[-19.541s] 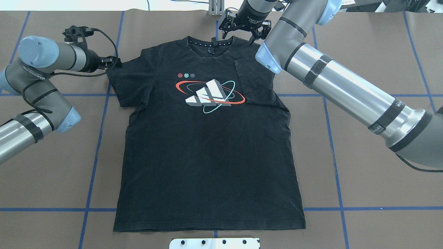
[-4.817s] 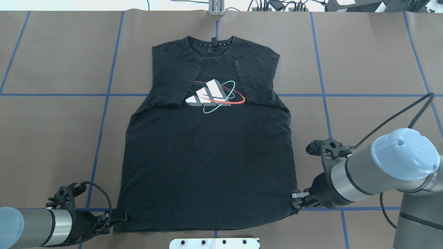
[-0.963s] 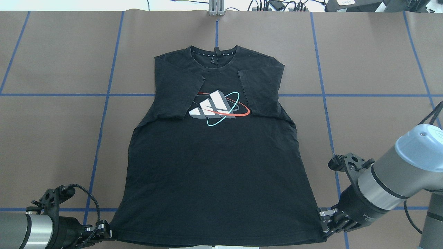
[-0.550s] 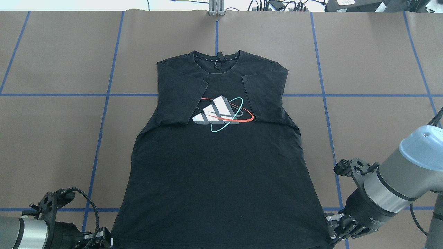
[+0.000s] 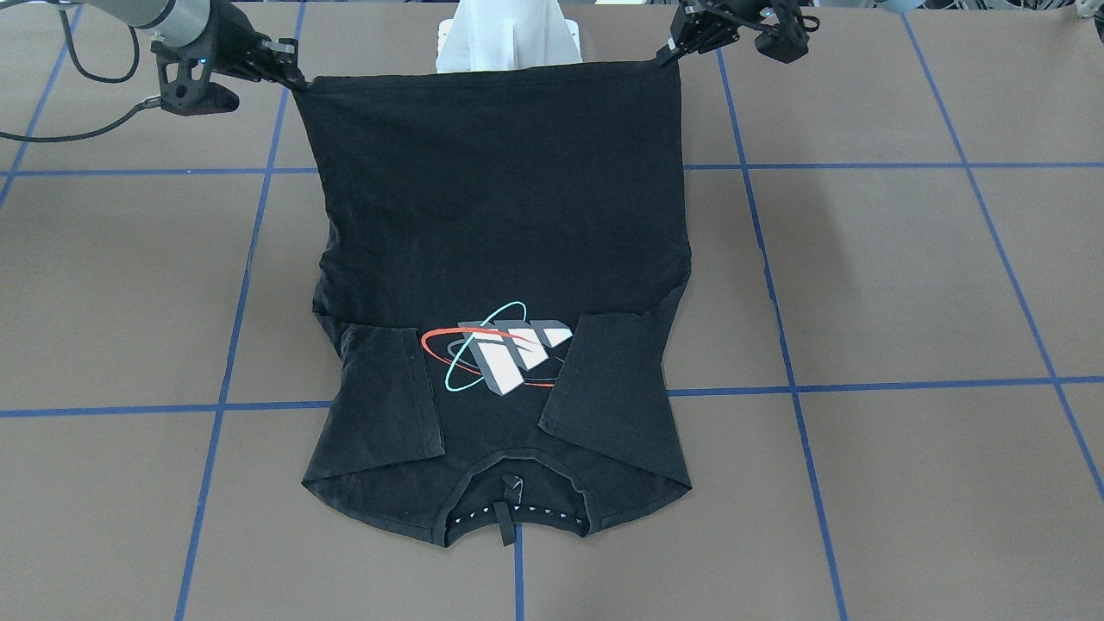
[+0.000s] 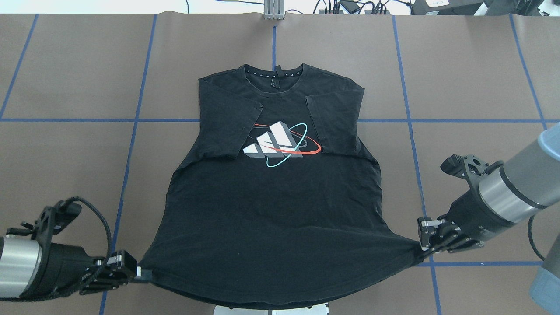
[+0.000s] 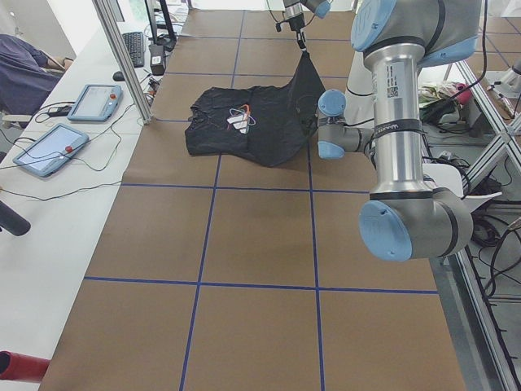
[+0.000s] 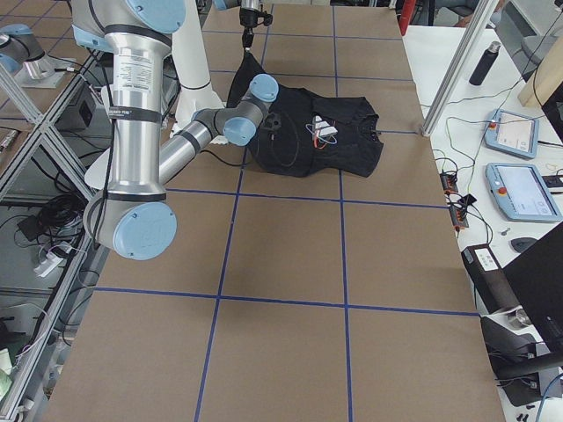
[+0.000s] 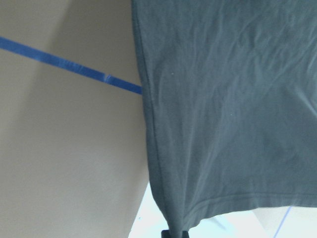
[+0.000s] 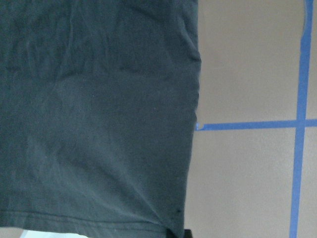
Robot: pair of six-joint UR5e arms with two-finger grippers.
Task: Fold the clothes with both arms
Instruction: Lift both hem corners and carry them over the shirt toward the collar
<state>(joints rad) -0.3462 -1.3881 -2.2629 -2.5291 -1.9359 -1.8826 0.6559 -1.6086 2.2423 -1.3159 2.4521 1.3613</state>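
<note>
Sleeves lay folded inward; left pincer and right pincer each clamped a hem corner of the T-shirt, cloth lifted between them; body fold judged outstanding.

White pedestal — mostly in view beyond the T-shirt hem.

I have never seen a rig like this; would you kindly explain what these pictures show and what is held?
This robot has a left arm and a right arm at a brown table marked with blue tape. One picture looks from above behind it, one faces it from across the table, two look along the table from its ends, two come from wrist cameras. A black T-shirt lies print up, sleeves folded in. The left gripper and the right gripper each pinch one hem corner, raised off the table; the collar end rests flat.
</note>
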